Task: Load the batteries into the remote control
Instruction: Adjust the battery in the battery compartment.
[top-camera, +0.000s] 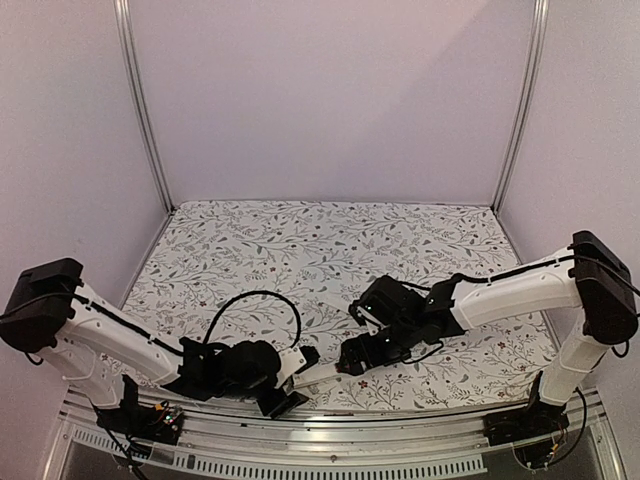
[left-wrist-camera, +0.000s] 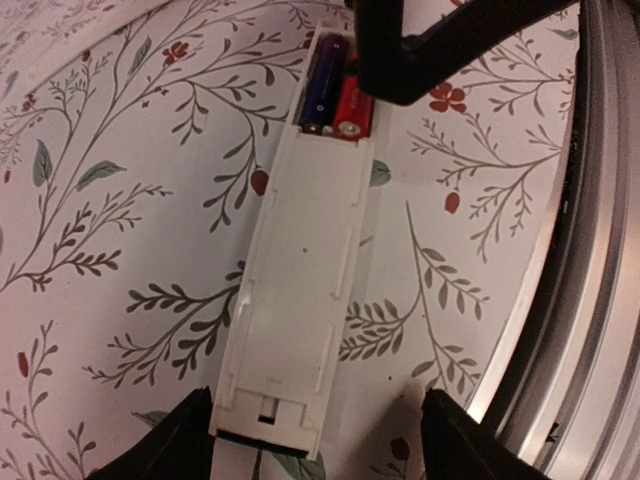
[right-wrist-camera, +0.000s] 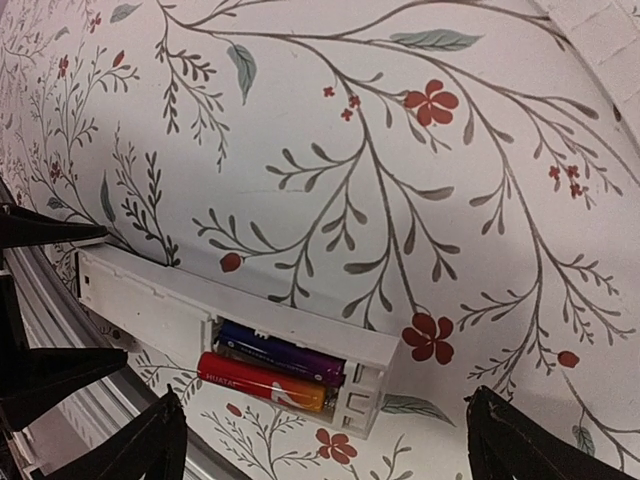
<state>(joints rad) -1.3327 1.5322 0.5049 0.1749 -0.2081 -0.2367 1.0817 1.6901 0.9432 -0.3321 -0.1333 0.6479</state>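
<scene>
**Remote braced at near table edge; both batteries in the bay**

Top view. The left arm (top-camera: 120, 345) and right arm (top-camera: 500, 295) reach in low and meet over the near edge of the table (top-camera: 330, 240). The remote (top-camera: 318, 375) lies flat between their tips. In my judgement each arm takes one end, so that the bar is steadied while its other end is worked. The table carries a white cloth printed with grey-green sprigs and small red flowers. Plain pale walls (top-camera: 330, 90) close it in on three sides, with metal posts (top-camera: 140, 100) at the back corners.

Left wrist view. The left fingers (left-wrist-camera: 165, 445) stand spread to either side of the remote's plain end. A gap shows on one side, so they straddle it rather than pinch it, probably as a stop against sliding. The batteries (left-wrist-camera: 335, 95), one dark purple-black and one red, lie side by side in the open bay at the far end, under the right fingers (left-wrist-camera: 420, 55). A metal rail (left-wrist-camera: 590, 250) runs near the remote.

Right wrist view. The right fingers are spread wide over the bay end and hold nothing. Both batteries sit down between the bay walls, parallel and touching. Loading looks done, and the bay has no cover on it.
</scene>
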